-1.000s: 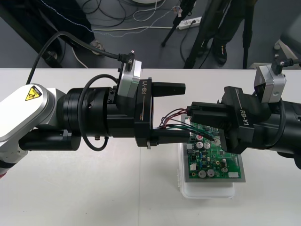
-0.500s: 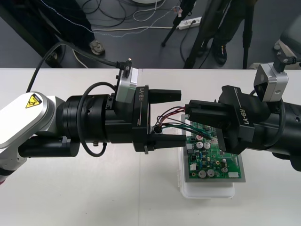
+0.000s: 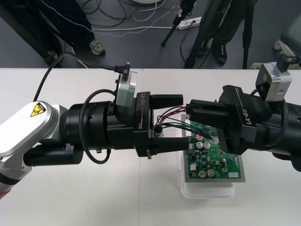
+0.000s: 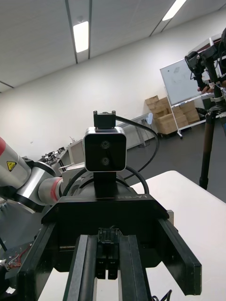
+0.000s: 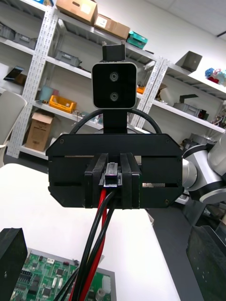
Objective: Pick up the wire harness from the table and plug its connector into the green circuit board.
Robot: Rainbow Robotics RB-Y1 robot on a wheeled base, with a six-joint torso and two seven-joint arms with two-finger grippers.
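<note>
Pale tabletop below, and the big left arm has eased a touch toward the near end of the green circuit board since a second ago. Its left pincer hangs at the board's left edge, fingers spread wide and gripping nothing, wires running loose between them. The right pincer hasn't budged above the board's far-left corner. It's clamped tight on the wire harness by its small black plug, clear of the board.
</note>
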